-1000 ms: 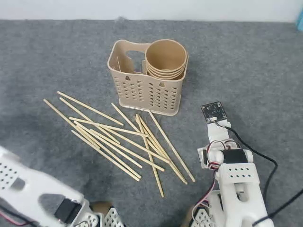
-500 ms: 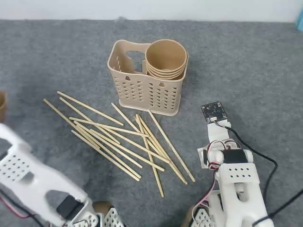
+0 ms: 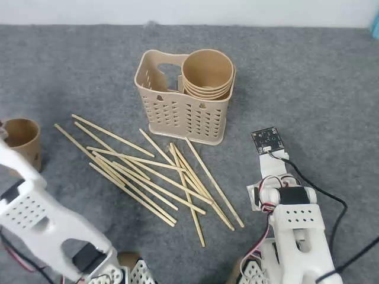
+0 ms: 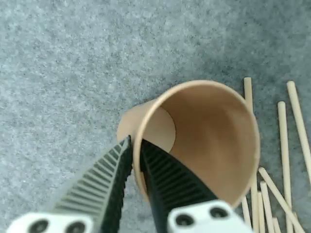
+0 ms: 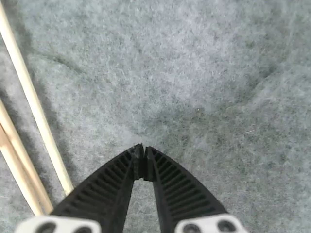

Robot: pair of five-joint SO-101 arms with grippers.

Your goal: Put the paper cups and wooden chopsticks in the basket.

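A brown paper cup point(image 3: 22, 141) hangs at the far left of the grey mat, held by its rim in my left gripper point(image 4: 136, 143), one finger inside the cup point(image 4: 204, 141) and one outside. The beige basket point(image 3: 172, 109) stands at the back centre with a stack of paper cups point(image 3: 207, 74) in its right compartment. Several wooden chopsticks point(image 3: 148, 174) lie scattered on the mat in front of the basket. My right gripper point(image 5: 144, 148) is shut on nothing, just above the mat, with chopsticks point(image 5: 29, 104) lying beside it.
The right arm's white body point(image 3: 293, 228) rests at the lower right, with a small circuit board point(image 3: 266, 140) and a black cable point(image 3: 323, 192). The basket's left compartment point(image 3: 160, 74) holds no cups. A grey mat point(image 3: 308, 83) covers the table.
The left arm has swung in from the lower left and risen, bringing the paper cup into the high view at the left edge. The right arm has kept still.
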